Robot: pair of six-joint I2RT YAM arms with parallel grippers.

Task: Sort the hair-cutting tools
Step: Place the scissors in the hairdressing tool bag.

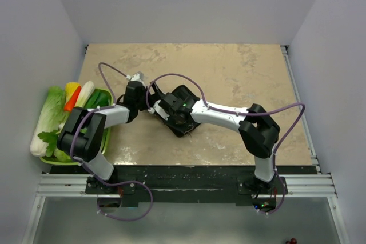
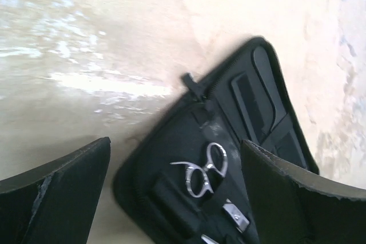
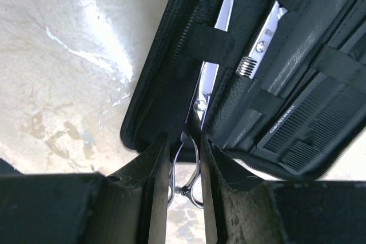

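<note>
A robot lab cell: white walls (image 1: 189,4) box in a tabletop (image 1: 229,67).

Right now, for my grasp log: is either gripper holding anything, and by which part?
The right gripper pinches one pair of scissors by its ring handles; the left gripper is open and holds nothing.

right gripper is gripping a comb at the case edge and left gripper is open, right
Not a comb: the right wrist view shows the right gripper shut on scissors at the case edge. The left gripper is open.
</note>
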